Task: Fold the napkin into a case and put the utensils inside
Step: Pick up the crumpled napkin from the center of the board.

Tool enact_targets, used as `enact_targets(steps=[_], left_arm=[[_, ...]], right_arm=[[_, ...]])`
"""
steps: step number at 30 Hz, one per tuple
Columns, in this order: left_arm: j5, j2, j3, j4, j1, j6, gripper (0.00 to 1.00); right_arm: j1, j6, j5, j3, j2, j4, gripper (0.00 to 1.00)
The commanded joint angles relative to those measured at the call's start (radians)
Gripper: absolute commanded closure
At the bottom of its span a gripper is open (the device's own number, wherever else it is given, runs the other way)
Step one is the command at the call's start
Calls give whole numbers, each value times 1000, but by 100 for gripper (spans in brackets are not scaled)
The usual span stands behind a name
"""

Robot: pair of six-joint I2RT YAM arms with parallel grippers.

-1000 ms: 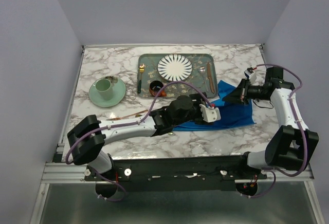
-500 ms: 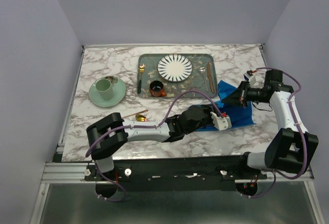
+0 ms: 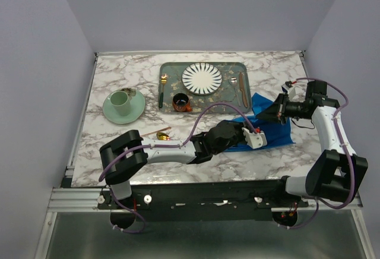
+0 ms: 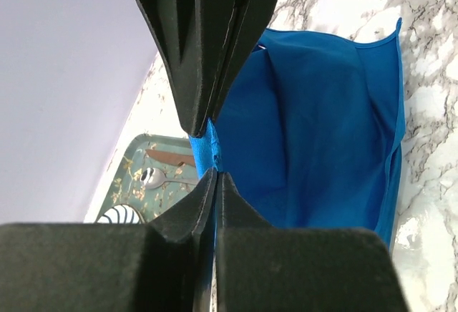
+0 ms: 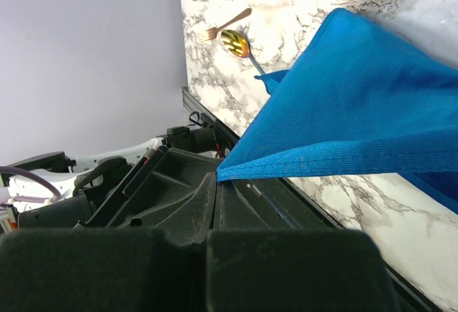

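Note:
The bright blue napkin (image 3: 278, 130) lies rumpled on the marble at the right, partly lifted. My left gripper (image 3: 245, 123) is shut on its near-left edge; in the left wrist view a strip of the napkin (image 4: 322, 126) is pinched between the closed tips of the left gripper (image 4: 207, 153). My right gripper (image 3: 271, 111) is shut on a raised corner, and the napkin (image 5: 358, 90) hangs taut from the right gripper (image 5: 217, 177). The copper-pink fork (image 3: 153, 132) and the gold-bowled spoon (image 3: 162, 136) lie on the table behind the left forearm. Both show in the right wrist view too, the fork (image 5: 229, 23) beside the spoon (image 5: 235, 42).
A grey-green patterned tray (image 3: 172, 72) at the back holds a striped white plate (image 3: 202, 78), a gold fork with a green handle (image 3: 161, 91), a small orange cup (image 3: 180, 101) and brown-handled cutlery (image 3: 242, 89). A green cup on a saucer (image 3: 123, 104) stands at the left.
My left arm has swung right over the napkin and its jaws have closed on the cloth's edge. The napkin has bunched narrower. The right gripper has kept its hold.

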Motion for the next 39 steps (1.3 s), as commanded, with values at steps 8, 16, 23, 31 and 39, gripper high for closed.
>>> enact_targets(steps=[8,16,23,31,39], left_arm=[[-12,25,51,21,12,-8,59],[42,0,80,-79,41,-35,100],[129,-46,148,-278,49,-93,100],[327,-93,158,-389,96,-184,100],[551,-112,163,-422,170,-219,100]], right_arm=[[-1,9,-48,0,-36,-8,99],[-2,-62,-53,30,-36,-47,93],[-2,-585,122,205,-62,-187,27],[-4,-1020,197,45,-393,14,3],[-4,-1606,98,-164,-616,-67,3]])
